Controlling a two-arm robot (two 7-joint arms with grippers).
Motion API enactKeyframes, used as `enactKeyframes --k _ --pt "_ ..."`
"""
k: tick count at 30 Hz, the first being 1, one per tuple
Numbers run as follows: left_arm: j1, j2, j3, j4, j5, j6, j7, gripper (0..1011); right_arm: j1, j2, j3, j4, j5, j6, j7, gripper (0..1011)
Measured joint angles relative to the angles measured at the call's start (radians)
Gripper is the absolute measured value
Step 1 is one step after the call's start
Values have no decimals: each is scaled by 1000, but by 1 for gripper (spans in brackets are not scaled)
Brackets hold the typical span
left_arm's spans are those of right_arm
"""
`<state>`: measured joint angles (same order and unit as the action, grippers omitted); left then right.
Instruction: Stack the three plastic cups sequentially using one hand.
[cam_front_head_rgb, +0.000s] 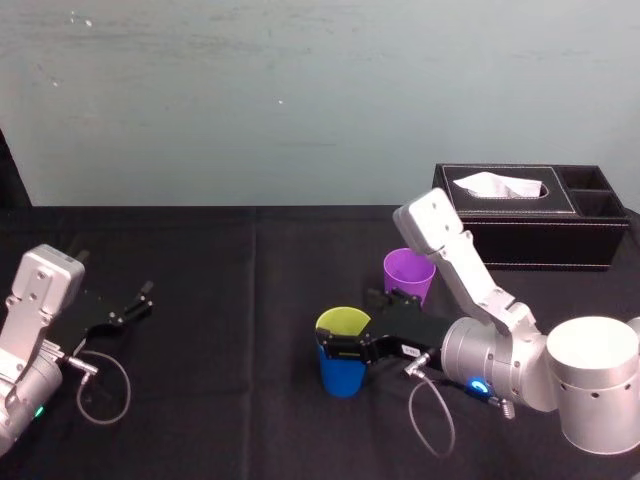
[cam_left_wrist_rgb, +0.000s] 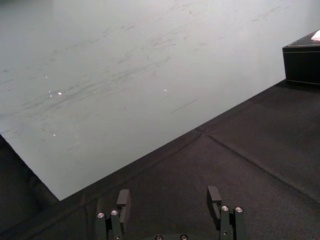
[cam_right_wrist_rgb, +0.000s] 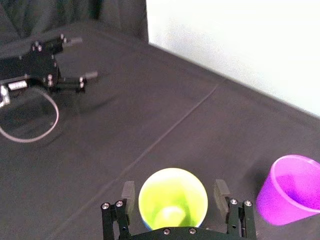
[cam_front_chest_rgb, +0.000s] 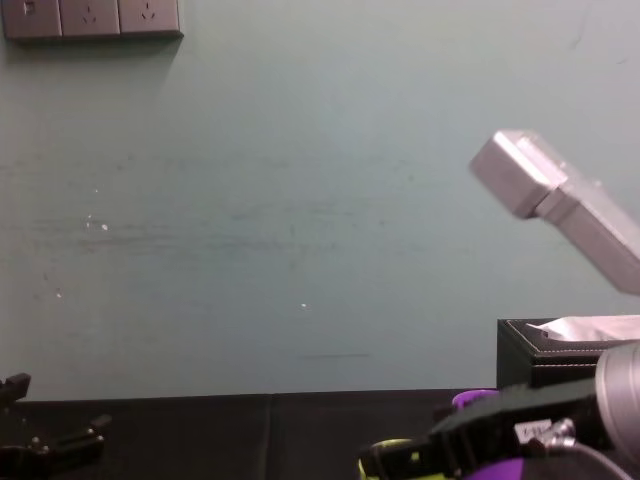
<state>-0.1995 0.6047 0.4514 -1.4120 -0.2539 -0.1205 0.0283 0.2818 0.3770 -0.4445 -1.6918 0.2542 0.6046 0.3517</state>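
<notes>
The yellow-green cup (cam_front_head_rgb: 343, 322) sits nested inside the blue cup (cam_front_head_rgb: 342, 378) at the table's middle. The purple cup (cam_front_head_rgb: 409, 274) stands upright just behind and to the right of them. My right gripper (cam_front_head_rgb: 340, 346) straddles the nested pair near the rim, open. In the right wrist view its fingers (cam_right_wrist_rgb: 128, 193) flank the yellow-green cup (cam_right_wrist_rgb: 172, 200) with a small gap on each side, and the purple cup (cam_right_wrist_rgb: 291, 190) stands apart beside them. My left gripper (cam_front_head_rgb: 125, 310) rests parked at the far left, open, with nothing between its fingers (cam_left_wrist_rgb: 123, 199).
A black leather tissue box (cam_front_head_rgb: 530, 215) stands at the back right, close behind the purple cup. A loose cable (cam_front_head_rgb: 432, 415) loops under the right wrist. Black cloth covers the table (cam_front_head_rgb: 230, 300), and a pale wall rises behind it.
</notes>
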Motion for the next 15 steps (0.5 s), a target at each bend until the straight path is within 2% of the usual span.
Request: enactKeyframes --k 8,15 --pt "0 0 0 0 0 0 0 1000 -39 2 41 -44 -20 -89 -34 1003" --pt "0 0 0 0 0 0 0 1000 -69 -4 68 -81 -46 -116 -67 1003"
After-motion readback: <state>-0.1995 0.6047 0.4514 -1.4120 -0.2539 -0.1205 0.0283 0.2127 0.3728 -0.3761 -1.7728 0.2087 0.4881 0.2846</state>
